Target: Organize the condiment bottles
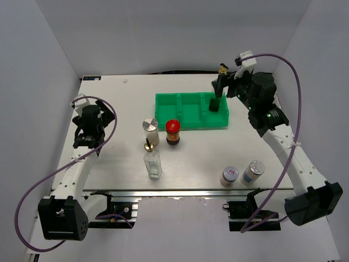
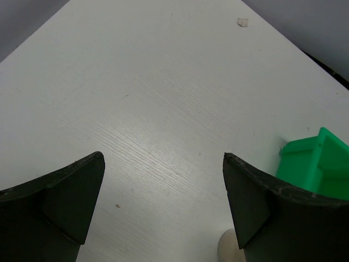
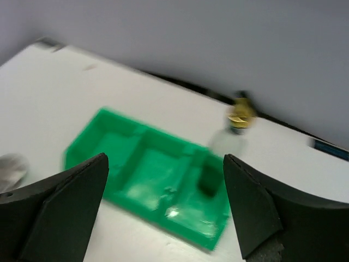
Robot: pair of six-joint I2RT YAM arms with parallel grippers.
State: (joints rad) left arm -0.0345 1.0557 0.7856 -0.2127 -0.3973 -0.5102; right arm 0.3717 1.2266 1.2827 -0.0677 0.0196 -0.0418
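Note:
A tall glass bottle with a gold spout stands in the right compartment of the green tray. It shows blurred in the right wrist view. My right gripper is open and empty, just in front of and above that bottle. A second gold-spouted clear bottle, a silver-lidded shaker and a red-lidded dark jar stand mid-table. Two more shakers stand near the front right edge. My left gripper is open and empty over bare table at the left.
The tray's left and middle compartments hold nothing. In the left wrist view the tray's corner shows at the right, and a pale round lid at the bottom edge. Grey walls enclose the table.

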